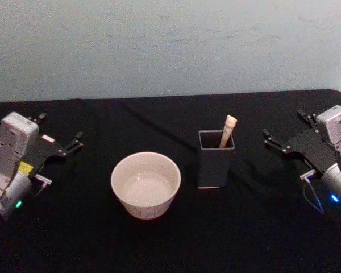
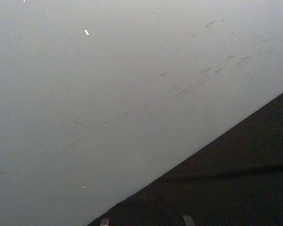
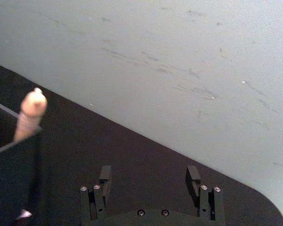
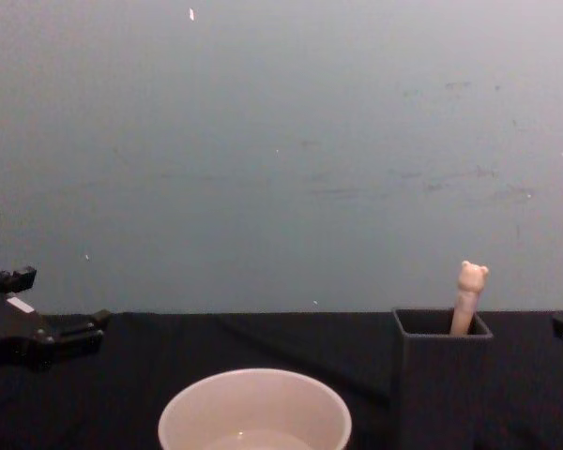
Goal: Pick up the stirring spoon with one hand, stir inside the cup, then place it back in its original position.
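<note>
Cup sits nearest; at its 3 o'clock the stirring spoon, standing in the dark holder, looks light, stiff and smooth, so I would pinch it just below the bear knob. Left gripper at 9 o'clock waits and right gripper at 3 o'clock is moving, both with claws apart.

No text, brand or number can be read. The yellow sticker on the left tool, at the frame's left, is too small to read.
</note>
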`<action>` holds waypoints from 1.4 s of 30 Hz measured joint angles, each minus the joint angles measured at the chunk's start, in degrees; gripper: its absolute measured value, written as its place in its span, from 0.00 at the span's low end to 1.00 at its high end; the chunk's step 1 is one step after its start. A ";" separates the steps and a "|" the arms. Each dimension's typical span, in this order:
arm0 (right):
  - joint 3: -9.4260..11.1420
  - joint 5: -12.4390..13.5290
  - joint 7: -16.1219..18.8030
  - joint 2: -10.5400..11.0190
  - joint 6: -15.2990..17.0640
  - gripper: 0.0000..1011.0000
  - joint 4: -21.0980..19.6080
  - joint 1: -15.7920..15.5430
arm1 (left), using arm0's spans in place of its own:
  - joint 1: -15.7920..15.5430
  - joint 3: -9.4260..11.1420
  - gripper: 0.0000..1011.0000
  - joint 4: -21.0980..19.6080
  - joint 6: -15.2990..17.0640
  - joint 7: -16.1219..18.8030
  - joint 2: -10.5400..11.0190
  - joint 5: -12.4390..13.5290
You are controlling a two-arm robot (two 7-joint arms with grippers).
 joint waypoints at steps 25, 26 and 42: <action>5.02 17.45 20.01 -0.97 7.30 0.99 -8.27 -3.00 | 0.00 0.00 0.99 0.00 0.00 0.00 0.00 0.00; 4.88 17.38 20.11 -1.33 7.38 0.99 -7.92 -2.67 | 0.00 0.00 0.99 0.00 0.00 0.00 0.00 0.00; 2.38 13.70 23.96 -8.62 8.12 0.99 2.03 5.78 | 0.01 0.00 0.99 0.00 0.00 0.00 0.00 0.00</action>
